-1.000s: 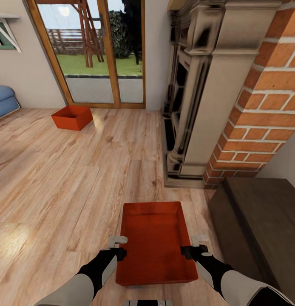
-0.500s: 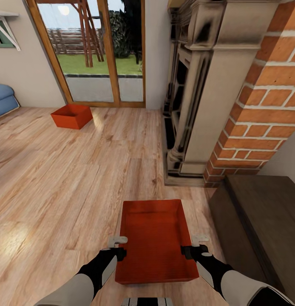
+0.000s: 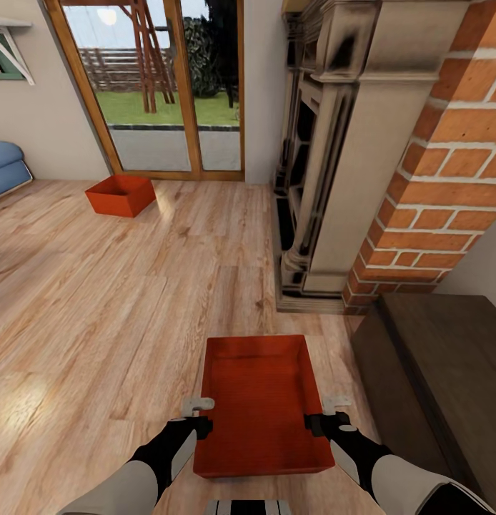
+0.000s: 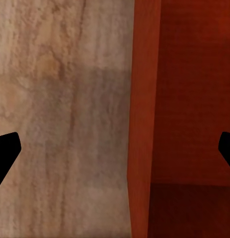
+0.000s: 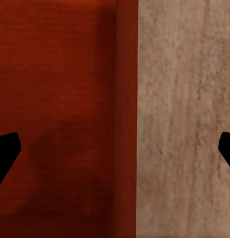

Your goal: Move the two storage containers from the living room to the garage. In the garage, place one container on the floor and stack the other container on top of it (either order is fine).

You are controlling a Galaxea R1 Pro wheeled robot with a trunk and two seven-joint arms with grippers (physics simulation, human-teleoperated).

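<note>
One orange-red storage container (image 3: 259,408) lies on the light wood-plank floor of the living room, right in front of me. My left gripper (image 3: 198,415) is open at its left wall and my right gripper (image 3: 332,413) is open at its right wall. In the left wrist view the left gripper (image 4: 115,148) straddles the container (image 4: 189,99) wall, with the fingers wide apart. In the right wrist view the right gripper (image 5: 115,148) straddles the opposite wall of the container (image 5: 60,99) the same way. The second storage container (image 3: 121,195) sits far off by the glass doors.
A brick fireplace (image 3: 448,179) with a cream mantel surround rises on the right. A dark wooden cabinet (image 3: 441,372) stands close at the right of the near container. A blue sofa (image 3: 5,168) is at the far left. Wood floor (image 3: 98,322) stretches to the left.
The whole picture has shifted slightly, so the camera has moved a little. Both grippers keep their places beside the near container's walls.
</note>
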